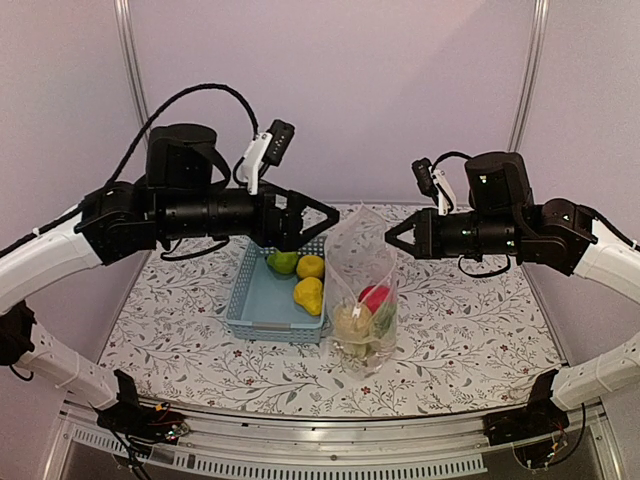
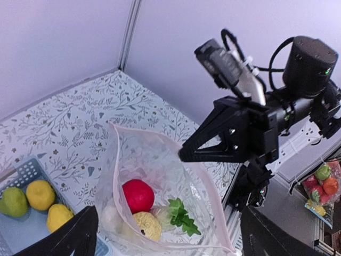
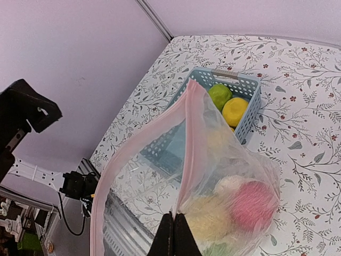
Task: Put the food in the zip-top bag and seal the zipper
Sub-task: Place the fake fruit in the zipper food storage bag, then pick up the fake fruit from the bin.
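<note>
Right hand (image 1: 390,237) pinches the rim of the zip-top bag (image 1: 362,290), propping it open on the desk (image 1: 470,330) right of the blue basket (image 1: 255,310); left hand (image 1: 330,216) hangs spread wide, lemons (image 1: 309,296) not yet bagged.

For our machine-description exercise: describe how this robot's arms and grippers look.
Both arms have white lower links and black upper sections. The left gripper and right gripper are black and wedge-shaped, each topped by a white-and-black camera with black cables.
</note>
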{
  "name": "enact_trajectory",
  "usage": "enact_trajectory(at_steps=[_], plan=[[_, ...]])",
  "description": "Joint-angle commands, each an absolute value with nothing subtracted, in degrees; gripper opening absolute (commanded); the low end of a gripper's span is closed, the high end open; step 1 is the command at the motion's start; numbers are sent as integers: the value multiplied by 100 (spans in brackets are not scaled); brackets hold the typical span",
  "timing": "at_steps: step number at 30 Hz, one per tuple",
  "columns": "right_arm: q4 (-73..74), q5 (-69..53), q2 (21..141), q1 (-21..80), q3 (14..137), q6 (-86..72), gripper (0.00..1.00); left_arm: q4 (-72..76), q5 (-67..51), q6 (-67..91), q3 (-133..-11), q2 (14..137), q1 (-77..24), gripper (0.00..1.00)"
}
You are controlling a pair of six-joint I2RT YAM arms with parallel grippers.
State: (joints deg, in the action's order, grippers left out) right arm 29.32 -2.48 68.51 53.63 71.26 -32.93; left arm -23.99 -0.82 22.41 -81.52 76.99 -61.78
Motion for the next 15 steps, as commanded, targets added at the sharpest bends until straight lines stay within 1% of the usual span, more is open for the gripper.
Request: enact_trajectory(at_steps=[1, 6, 11, 15], plan=[[2916, -167, 6824, 5405, 7216, -3225, 0, -1849, 233, 2446, -7896, 7309, -6117, 94], [2912, -160, 6823, 5408, 7224, -3244, 0, -2152, 637, 3205, -7503, 7234, -5621, 94], [2961, -108, 6804, 5401, 7233, -3278, 0, -2502, 1003, 3712, -7198, 7421, -5236, 93], [2982, -92, 6798, 5399, 7225, -3279, 0, -2486, 935, 3892, -6948, 7685, -4924, 94]])
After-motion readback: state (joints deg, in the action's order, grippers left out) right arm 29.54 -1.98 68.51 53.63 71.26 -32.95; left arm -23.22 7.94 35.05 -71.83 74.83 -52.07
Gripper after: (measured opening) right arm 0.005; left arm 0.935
